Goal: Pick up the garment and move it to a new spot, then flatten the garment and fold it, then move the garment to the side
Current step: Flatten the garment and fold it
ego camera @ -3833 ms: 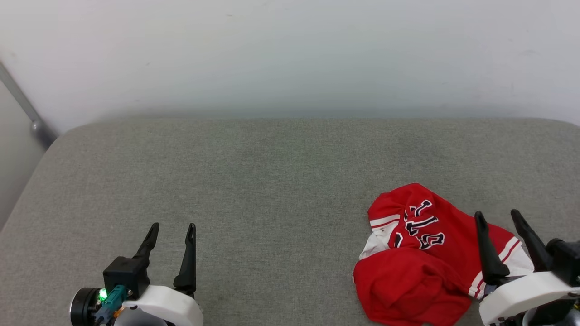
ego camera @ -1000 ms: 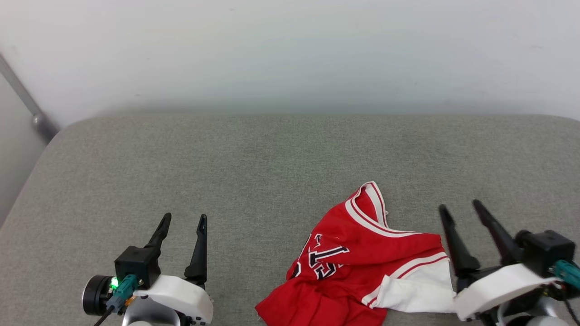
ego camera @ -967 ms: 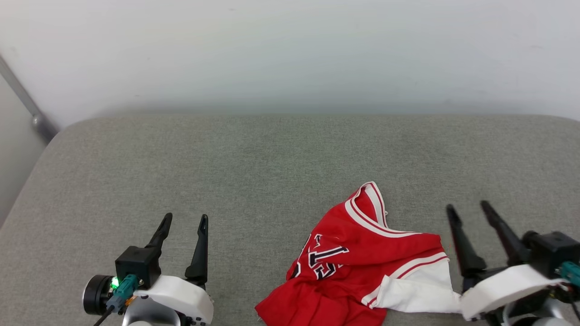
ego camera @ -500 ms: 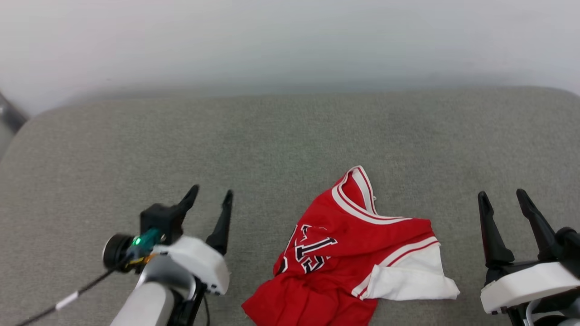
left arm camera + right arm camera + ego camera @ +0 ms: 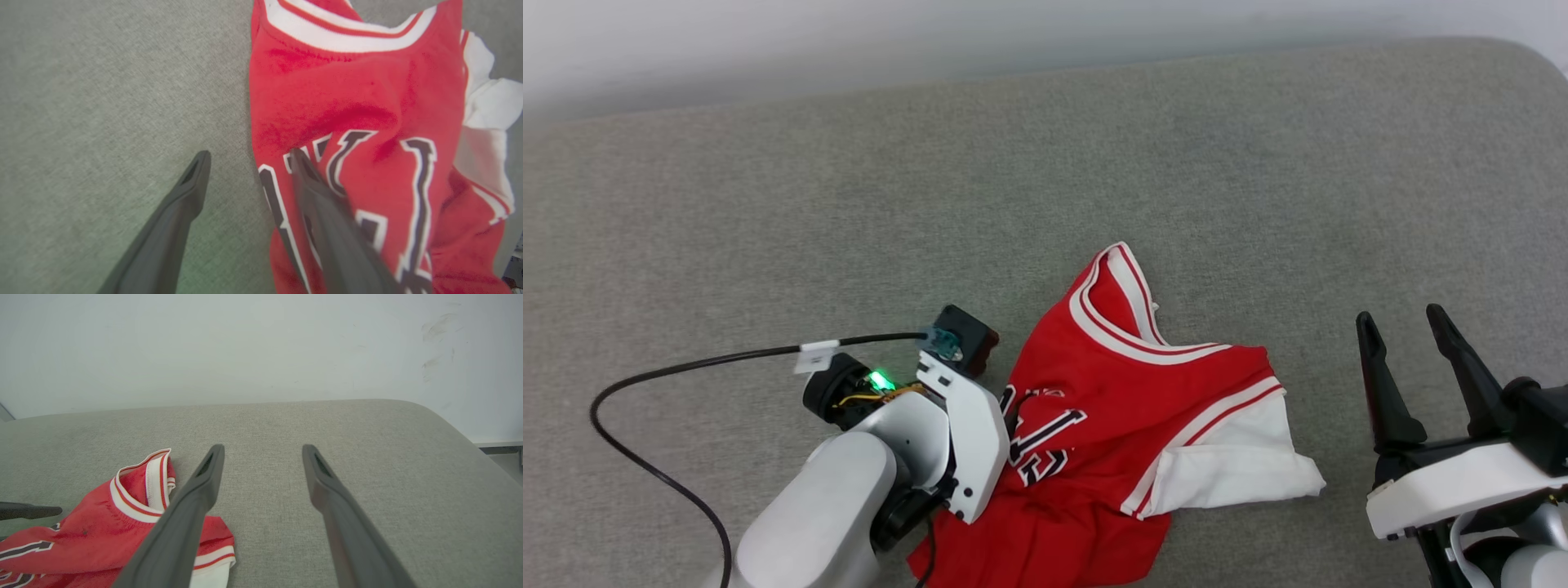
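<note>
The garment, a red jersey with white sleeves and black lettering, lies crumpled on the grey cushion, its striped collar toward the far side. My left arm's wrist hangs over the garment's left edge, pointing down. In the left wrist view my left gripper is open, one finger over the bare cushion, the other over the lettering on the garment. My right gripper stands open to the right of the white sleeve, apart from it. In the right wrist view, my right gripper holds nothing, and the garment lies lower left.
A black cable loops from the left wrist across the cushion at the left. A pale wall rises behind the cushion. The cushion's rounded right corner drops off to the floor.
The head camera has tilted down. My left arm has swung right and forward and turned its open fingers down onto the garment's left edge. The right gripper has barely moved.
</note>
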Controlling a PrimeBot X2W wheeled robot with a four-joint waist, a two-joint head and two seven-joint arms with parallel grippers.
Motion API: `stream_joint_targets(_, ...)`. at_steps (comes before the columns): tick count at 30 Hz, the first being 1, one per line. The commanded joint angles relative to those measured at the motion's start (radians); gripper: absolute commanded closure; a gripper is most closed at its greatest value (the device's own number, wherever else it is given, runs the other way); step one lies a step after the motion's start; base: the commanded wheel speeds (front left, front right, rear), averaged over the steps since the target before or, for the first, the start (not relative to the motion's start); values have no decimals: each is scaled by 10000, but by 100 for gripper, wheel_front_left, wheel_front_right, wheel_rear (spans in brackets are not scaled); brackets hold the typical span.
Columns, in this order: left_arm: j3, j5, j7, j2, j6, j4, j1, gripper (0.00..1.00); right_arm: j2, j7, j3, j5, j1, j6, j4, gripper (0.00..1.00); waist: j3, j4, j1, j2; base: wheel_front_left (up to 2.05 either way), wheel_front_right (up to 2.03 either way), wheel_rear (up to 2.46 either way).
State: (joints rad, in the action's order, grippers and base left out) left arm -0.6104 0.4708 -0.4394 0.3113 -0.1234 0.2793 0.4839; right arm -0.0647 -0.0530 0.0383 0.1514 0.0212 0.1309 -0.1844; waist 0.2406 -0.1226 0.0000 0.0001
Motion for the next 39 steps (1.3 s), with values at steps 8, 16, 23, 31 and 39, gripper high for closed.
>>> stream_joint_targets(8, -2548, 1307, -2803, 864, -107, 114, 259, 74, 76, 51, -78, 112, 311, -3, 107, 0, 486, -348, 0, -1, 0, 0, 0)
stream_joint_targets(16, -1894, 730, -441, 1493, 597, -770, 1186, 100, 115, -98, 131, 73, 118, -3, 243, 0, -26, -21, 0, -1, 0, 0, 0)
stream_joint_targets(23, -593, 664, 711, 2375, 2377, -2095, 123, 100, 42, -441, 423, -25, -158, -3, 121, 0, -685, 881, 0, -1, 0, 0, 0)
stream_joint_targets(31, 575, 2522, 1185, 2344, 3952, -2366, -3245, 100, 1, -668, 464, 18, -393, -3, 31, 0, -944, 1312, 0, -1, 0, 0, 0)
stream_joint_targets(39, 986, 2727, 2944, 1683, 4095, -2057, -4139, 0, -52, -849, 449, 27, -606, -3, 17, 0, -1347, 1448, 0, -1, 0, 0, 0)
